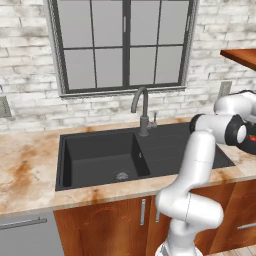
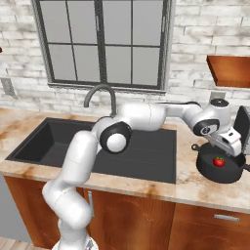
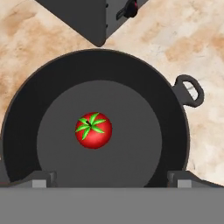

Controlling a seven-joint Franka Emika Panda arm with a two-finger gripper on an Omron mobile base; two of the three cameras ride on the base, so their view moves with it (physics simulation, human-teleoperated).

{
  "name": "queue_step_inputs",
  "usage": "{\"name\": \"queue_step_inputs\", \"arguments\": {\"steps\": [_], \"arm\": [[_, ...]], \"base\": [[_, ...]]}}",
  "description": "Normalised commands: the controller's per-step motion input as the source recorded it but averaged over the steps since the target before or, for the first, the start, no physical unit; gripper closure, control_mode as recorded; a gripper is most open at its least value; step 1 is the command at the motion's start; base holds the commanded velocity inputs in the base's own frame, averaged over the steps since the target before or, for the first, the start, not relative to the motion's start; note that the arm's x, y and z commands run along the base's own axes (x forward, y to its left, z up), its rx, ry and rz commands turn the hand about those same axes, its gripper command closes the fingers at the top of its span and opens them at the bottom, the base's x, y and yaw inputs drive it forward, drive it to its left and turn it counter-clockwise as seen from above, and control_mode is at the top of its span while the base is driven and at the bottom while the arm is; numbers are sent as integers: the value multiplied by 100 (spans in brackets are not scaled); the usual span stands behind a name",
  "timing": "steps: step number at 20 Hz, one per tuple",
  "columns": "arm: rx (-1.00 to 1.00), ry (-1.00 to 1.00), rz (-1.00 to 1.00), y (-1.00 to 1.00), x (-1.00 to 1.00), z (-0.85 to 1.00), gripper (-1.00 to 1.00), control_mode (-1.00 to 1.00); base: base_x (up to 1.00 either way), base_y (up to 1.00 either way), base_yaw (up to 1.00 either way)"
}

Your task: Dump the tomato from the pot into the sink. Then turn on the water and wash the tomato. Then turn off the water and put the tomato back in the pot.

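Rigid and probably weighty, the squat round black pot (image 3: 94, 72) on the counter (image 3: 39, 39) is best pinched at its thin rim, the spread gripper (image 3: 111, 178) hovering above the small, smooth, roll-prone bright-red tomato (image 3: 93, 130).

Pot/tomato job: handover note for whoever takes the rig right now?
Gripper: open, empty, hanging over the pot, fingertips standing wide apart above its near rim.
Tomato: sits in the middle of the pot, stem up.
Pot: on the counter, to the right of the sink, small handle pointing off to the side.
Faucet: no stream visible; sink basin looks dry.
Done: nothing yet, arm only positioned above the pot.
Left: grasp pot, dump tomato in sink, water on, wash, water off, tomato back in pot.
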Motion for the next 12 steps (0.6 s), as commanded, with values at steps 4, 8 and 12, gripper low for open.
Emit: {"name": "queue_step_inputs", "arguments": {"steps": [4, 8, 12], "arm": [[0, 0, 0, 0, 26, -35, -100, -100], [0, 0, 0, 0, 31, -20, -100, -100], [0, 0, 0, -2, 30, -13, -100, -100]], "base": [[0, 0, 0], [0, 0, 0], [0, 0, 0]]}}
